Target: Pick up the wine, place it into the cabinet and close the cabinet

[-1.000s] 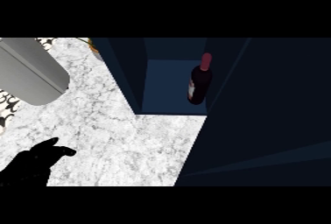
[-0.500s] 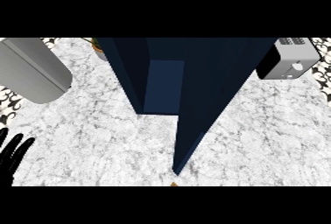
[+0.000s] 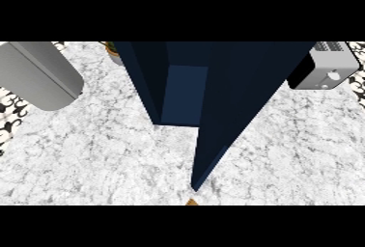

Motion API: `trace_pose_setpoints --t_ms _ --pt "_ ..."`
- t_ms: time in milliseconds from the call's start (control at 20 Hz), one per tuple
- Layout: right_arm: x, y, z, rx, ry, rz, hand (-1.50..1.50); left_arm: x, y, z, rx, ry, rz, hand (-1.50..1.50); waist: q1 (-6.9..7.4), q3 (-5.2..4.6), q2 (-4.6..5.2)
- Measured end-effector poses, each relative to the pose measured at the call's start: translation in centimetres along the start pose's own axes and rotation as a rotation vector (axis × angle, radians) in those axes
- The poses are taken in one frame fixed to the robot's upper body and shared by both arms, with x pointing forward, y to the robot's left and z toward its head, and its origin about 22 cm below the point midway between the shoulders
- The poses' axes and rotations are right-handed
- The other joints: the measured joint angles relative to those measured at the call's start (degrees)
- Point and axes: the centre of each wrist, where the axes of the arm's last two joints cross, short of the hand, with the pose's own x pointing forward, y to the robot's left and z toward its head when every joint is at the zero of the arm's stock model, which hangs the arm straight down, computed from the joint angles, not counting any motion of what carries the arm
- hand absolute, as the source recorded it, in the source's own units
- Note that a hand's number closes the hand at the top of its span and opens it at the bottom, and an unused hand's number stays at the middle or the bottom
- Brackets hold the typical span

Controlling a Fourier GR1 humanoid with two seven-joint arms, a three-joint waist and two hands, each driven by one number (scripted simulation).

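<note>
The dark blue cabinet (image 3: 235, 82) stands in the middle of the marble counter (image 3: 92, 154). Its door (image 3: 214, 144) is only partly closed, its edge pointing toward me. More than half of the lighter blue inside (image 3: 184, 94) still shows. The wine bottle is hidden from view. Neither hand appears in the head view.
A grey rounded appliance (image 3: 39, 75) lies at the upper left. A silver toaster (image 3: 324, 72) sits at the upper right, beside the cabinet. A small pot (image 3: 114, 50) peeks out behind the cabinet's left side. A small brown tip (image 3: 191, 201) shows at the lower edge.
A second ago the cabinet stood open with the wine bottle upright inside; the door has since swung partly closed and hides it. The left hand has slid out of view at the lower left.
</note>
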Motion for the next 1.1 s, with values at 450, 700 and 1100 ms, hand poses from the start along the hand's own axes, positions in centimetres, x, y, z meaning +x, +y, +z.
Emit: trace_pose_setpoints --t_ms 450,700,1100 --pt "-0.1 -0.4 -8.5 -0.127 -0.025 0.019 1.50 1.8 3.1 0.9 0.014 0.020 -0.020 -1.50 0.49 0.09 0.48" --pt "-0.3 -2.5 -13.8 -0.152 -0.008 0.041 1.50 2.7 4.4 1.7 0.024 0.040 -0.044 -1.50 0.73 0.18 0.75" --pt "-1.5 -6.5 -18.8 -0.023 0.065 0.012 1.50 3.8 5.5 2.2 0.029 0.038 -0.059 -1.50 0.39 0.28 0.92"
